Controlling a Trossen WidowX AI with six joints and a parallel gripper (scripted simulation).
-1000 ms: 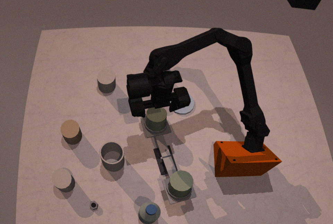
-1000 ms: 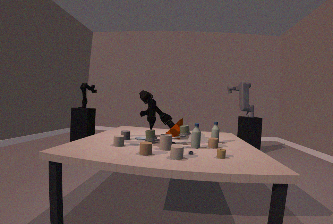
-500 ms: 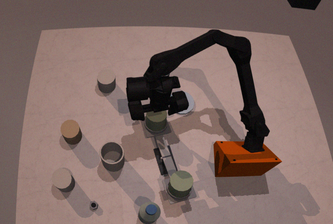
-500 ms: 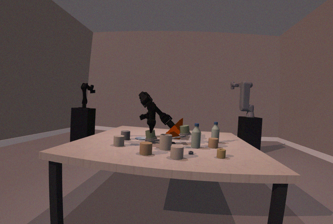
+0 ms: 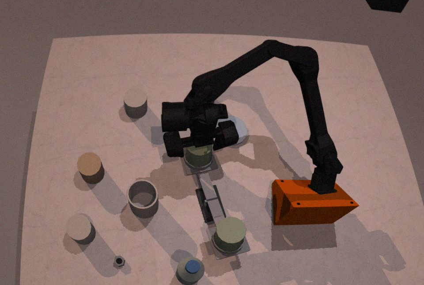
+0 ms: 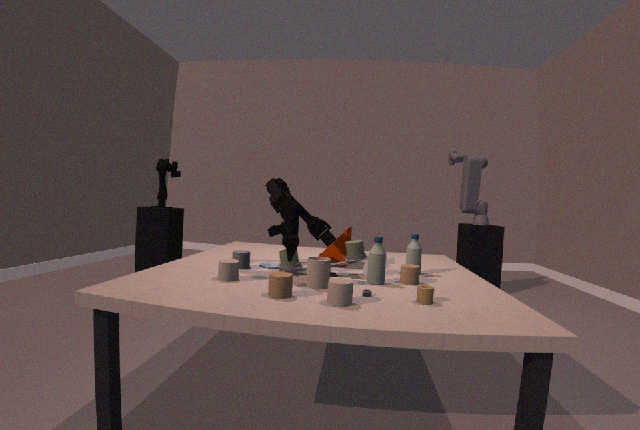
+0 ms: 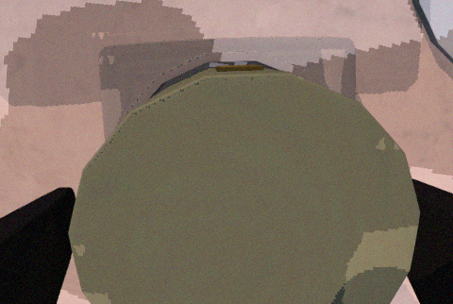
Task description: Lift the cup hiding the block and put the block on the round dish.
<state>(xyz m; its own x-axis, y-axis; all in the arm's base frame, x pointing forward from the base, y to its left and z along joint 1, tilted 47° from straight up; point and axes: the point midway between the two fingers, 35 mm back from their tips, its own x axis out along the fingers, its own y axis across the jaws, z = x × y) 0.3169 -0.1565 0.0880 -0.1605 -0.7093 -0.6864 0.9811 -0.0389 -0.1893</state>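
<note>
Mid-tabletop: your arm's jaws (image 5: 198, 148) sit low around the far cup (image 5: 198, 157), one finger (image 7: 32, 266) on each side of it.
Jaws: spread wide, gripping nothing; wrist view shows the green top filling the gap, whether the fingers touch the cup you cannot tell.
Far cup: upright on the balance (image 5: 210, 199) pad nearer the tabletop's far edge.
Near cup (image 5: 230, 233): upright on the other pad, toward the near edge, well apart from the jaws.
Block: not visible in any view.
Round dish (image 5: 241, 131): pale blue, just beside the far cup on the base (image 5: 308, 203) side, partly hidden under the wrist.
Base: orange, toward the right edge.
Clutter: bottle (image 5: 190, 269) at the near edge, open grey cup (image 5: 142, 198) and tan cylinder (image 5: 89, 165) on the left half.
</note>
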